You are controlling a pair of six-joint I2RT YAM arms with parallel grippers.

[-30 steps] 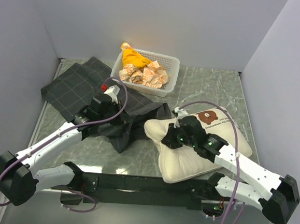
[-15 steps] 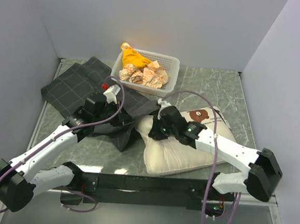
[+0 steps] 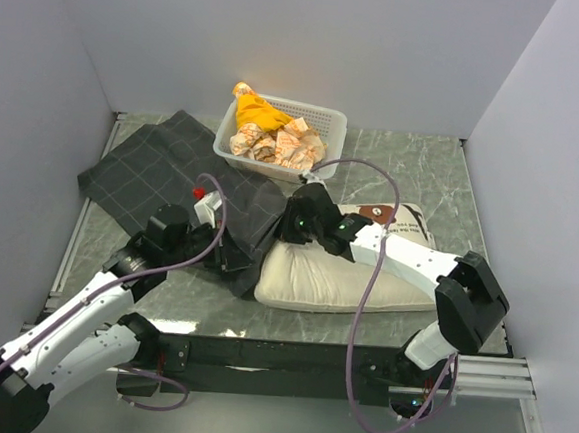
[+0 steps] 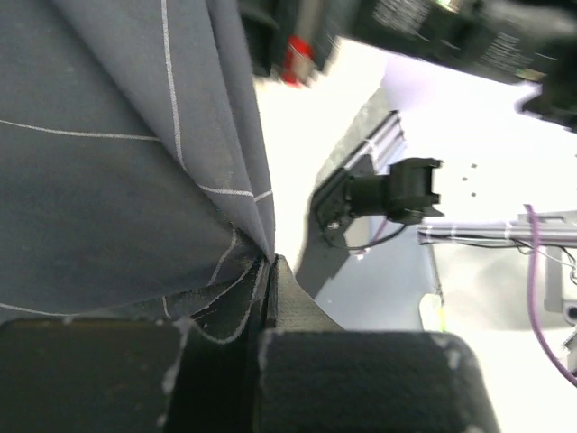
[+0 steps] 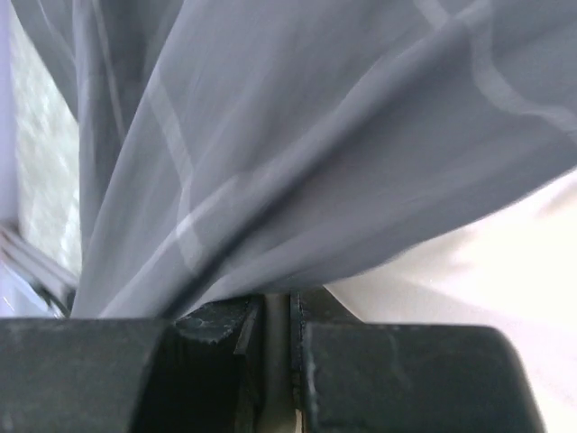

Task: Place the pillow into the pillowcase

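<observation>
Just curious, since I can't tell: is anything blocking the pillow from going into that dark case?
Nothing visible does. The pillowcase edge lies against one end of the pillow; the basket sits behind, apart.

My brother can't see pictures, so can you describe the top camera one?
Two robot arms work on a table: the left gripper pinches the dark checked pillowcase, and the right gripper holds the cream pillow against the case's opening. A filled white basket sits behind.

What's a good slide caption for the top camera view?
Left gripper pinches the checked pillowcase; right gripper holds the pillow's end at its edge.
</observation>
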